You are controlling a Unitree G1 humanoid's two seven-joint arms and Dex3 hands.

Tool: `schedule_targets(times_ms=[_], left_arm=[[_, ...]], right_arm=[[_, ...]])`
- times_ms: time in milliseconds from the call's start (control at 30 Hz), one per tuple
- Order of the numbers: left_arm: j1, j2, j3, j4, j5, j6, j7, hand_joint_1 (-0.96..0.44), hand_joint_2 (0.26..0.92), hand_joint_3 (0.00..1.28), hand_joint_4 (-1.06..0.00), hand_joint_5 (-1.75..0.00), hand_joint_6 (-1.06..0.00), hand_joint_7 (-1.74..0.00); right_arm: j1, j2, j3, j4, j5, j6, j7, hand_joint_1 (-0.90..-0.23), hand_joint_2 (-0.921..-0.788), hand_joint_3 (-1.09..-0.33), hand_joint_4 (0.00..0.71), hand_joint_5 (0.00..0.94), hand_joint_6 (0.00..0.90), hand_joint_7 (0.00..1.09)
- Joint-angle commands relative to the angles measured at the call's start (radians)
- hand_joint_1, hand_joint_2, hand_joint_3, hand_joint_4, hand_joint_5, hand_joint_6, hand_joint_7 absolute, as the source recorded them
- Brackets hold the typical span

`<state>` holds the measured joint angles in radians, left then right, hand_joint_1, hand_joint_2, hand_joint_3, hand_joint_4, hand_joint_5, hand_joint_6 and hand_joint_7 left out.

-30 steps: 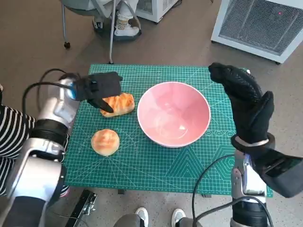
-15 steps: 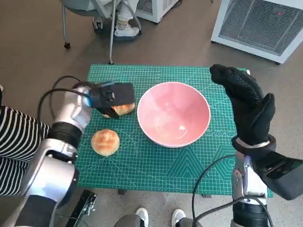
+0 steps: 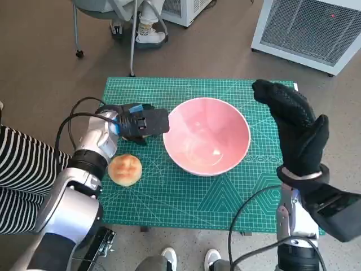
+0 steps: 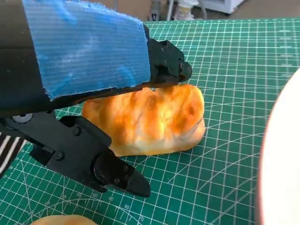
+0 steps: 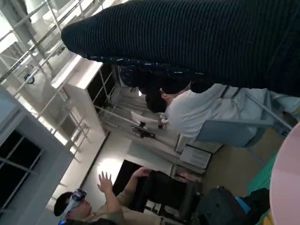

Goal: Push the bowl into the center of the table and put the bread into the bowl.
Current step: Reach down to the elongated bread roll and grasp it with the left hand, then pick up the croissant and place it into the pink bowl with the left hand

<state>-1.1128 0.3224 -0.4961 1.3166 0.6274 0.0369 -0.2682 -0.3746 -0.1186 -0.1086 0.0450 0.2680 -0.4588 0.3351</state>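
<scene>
A wide, glossy pink bowl point(image 3: 207, 135) is seen near the middle of a green gridded cutting mat point(image 3: 186, 197) that covers the small table. Just beside the bowl's rim, on the robot's left, an elongated golden-brown bread loaf point(image 4: 150, 119) lies flat on the mat. The black left hand with blue tape across its back point(image 3: 138, 122) is placed over this loaf: in the left wrist view one black finger point(image 4: 166, 70) is laid against the loaf's top, while another point(image 4: 101, 161) is spread apart from it, down by the mat at the loaf's near side. The loaf is bracketed between them; whether it is actually gripped cannot be told. A round, pale-brown bun point(image 3: 124, 169) sits on the mat nearer the robot, apart from the loaf. The right hand in its black knitted glove point(image 3: 294, 127) is raised upright just beside the bowl's right side, its fingers extended and nothing held. A person in a striped sleeve point(image 3: 20, 169) is visible at the table's left edge
</scene>
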Motion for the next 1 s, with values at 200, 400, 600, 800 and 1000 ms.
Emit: schedule_targets(times_ms=[200, 400, 600, 800, 1000], left_arm=[[0.032, 0.005, -0.033, 0.017, 0.031, -0.014, 0.038, 0.33, 0.911, 0.06, -0.67, -1.18, -0.65, -0.43], [0.036, 0.030, -0.032, 0.011, 0.037, -0.052, 0.102, 0.05, 0.919, 0.09, -0.70, -1.24, -0.57, -1.04], [0.019, 0.049, -0.021, -0.001, 0.031, -0.070, 0.140, 0.01, 0.920, 0.10, -0.71, -1.24, -0.56, -1.13], [-0.008, 0.076, -0.002, -0.028, 0.021, -0.090, 0.173, 0.00, 0.920, 0.10, -0.71, -1.24, -0.55, -1.14], [-0.026, 0.105, 0.036, -0.089, 0.000, -0.117, 0.197, 0.00, 0.920, 0.09, -0.72, -1.23, -0.57, -1.13]], right_arm=[[0.032, -0.007, -0.001, -0.017, -0.022, 0.010, -0.017, -0.699, -0.921, -0.728, 0.208, 0.005, 0.119, 0.38], [0.033, -0.006, -0.001, -0.004, -0.023, -0.001, -0.019, -0.691, -0.921, -0.734, 0.201, 0.001, 0.117, 0.38], [0.034, -0.005, -0.001, -0.005, -0.025, -0.001, -0.022, -0.688, -0.921, -0.743, 0.198, 0.000, 0.116, 0.38], [0.035, -0.006, -0.002, -0.005, -0.019, 0.002, -0.020, -0.690, -0.921, -0.746, 0.197, 0.000, 0.115, 0.38], [0.036, -0.006, -0.003, -0.007, -0.013, 0.004, -0.018, -0.695, -0.921, -0.746, 0.197, 0.000, 0.113, 0.38]])
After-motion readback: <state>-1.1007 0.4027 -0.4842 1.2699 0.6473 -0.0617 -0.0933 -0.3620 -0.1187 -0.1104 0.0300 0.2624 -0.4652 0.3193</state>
